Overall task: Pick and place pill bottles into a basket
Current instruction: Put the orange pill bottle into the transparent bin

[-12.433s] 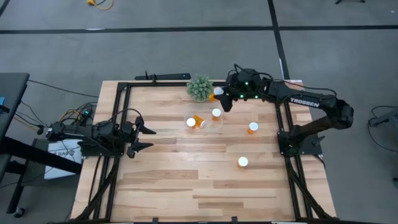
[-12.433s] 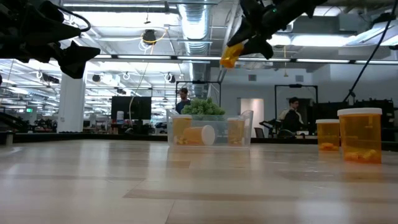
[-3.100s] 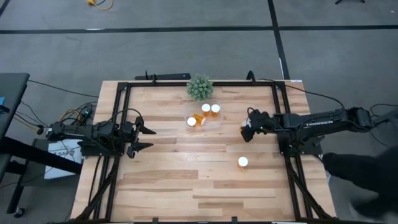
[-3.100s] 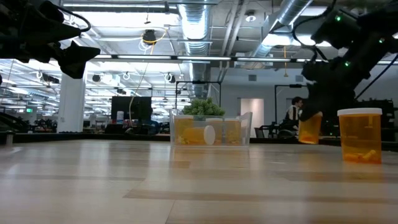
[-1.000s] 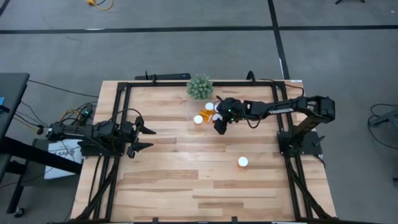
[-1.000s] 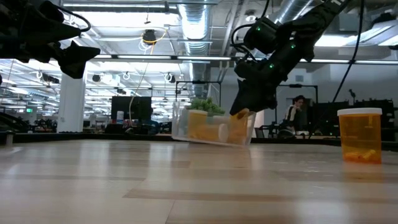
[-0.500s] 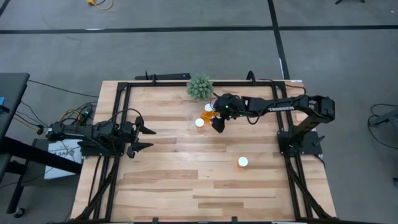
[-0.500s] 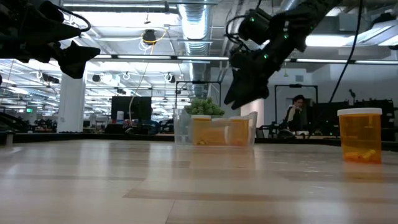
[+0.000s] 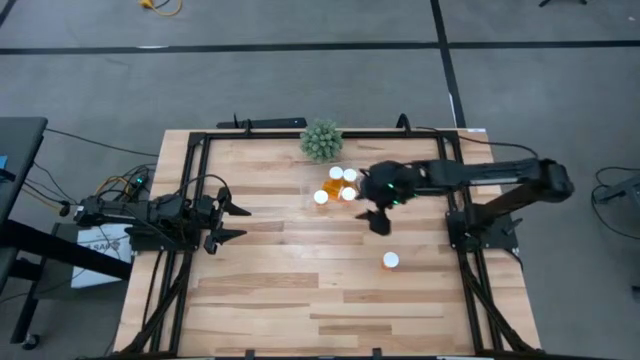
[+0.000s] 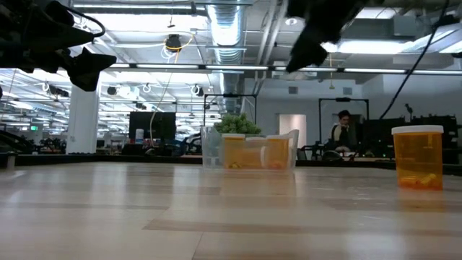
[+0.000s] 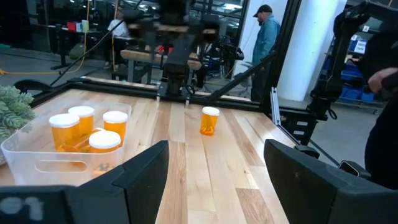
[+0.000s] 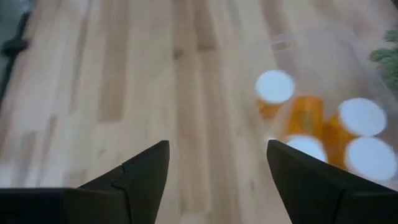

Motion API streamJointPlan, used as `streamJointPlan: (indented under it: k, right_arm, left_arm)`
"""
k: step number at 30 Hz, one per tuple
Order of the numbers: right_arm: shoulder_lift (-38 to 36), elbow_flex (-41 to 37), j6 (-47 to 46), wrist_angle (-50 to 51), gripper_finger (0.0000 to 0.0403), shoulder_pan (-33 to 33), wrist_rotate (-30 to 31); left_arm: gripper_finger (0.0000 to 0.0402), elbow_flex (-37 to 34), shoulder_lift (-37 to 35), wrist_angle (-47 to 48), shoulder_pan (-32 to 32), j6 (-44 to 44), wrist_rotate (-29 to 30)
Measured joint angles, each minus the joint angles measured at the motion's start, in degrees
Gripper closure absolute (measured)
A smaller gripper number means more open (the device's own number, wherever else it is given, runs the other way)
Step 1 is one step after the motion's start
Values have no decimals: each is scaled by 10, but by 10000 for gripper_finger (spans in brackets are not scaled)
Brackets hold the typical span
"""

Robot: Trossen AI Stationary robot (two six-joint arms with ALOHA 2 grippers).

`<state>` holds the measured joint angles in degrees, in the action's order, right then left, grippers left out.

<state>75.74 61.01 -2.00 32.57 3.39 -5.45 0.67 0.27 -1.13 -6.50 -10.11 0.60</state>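
Right pincer (image 9: 378, 222) hangs above the desk (image 9: 280, 290), just off the basket (image 9: 306, 190) on the side toward the right arm's base. Fingers spread, nothing between them; the right wrist view shows bare wood in the gap.

Basket sits at the far middle of the desk, just in front of the spiky green plant (image 9: 321, 141). Four white caps show inside it from above; the right wrist view adds an orange bottle lying between the standing ones (image 12: 306, 114). Low view: bottles upright behind the clear wall (image 10: 249, 152).

One pill bottle (image 9: 390, 260) stands alone on the desk, well apart from the basket, nearer the front right.

Left pincer (image 9: 235, 208) waits over the left edge of the desk, released, holding nothing.

Person (image 11: 266, 34) stands in the room beyond.
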Motion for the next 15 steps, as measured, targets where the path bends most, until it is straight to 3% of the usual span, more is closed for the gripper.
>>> streamJointPlan:
  k: [6, 15]
  right_arm:
    - [-57, -3, -7, 98, 137, -77, 26]
    - [-71, -4, 3, 215, 137, -184, 71]
  left_arm:
    - [148, 0, 0, 0, 0, 0, 0]
    - [148, 0, 0, 0, 0, 0, 0]
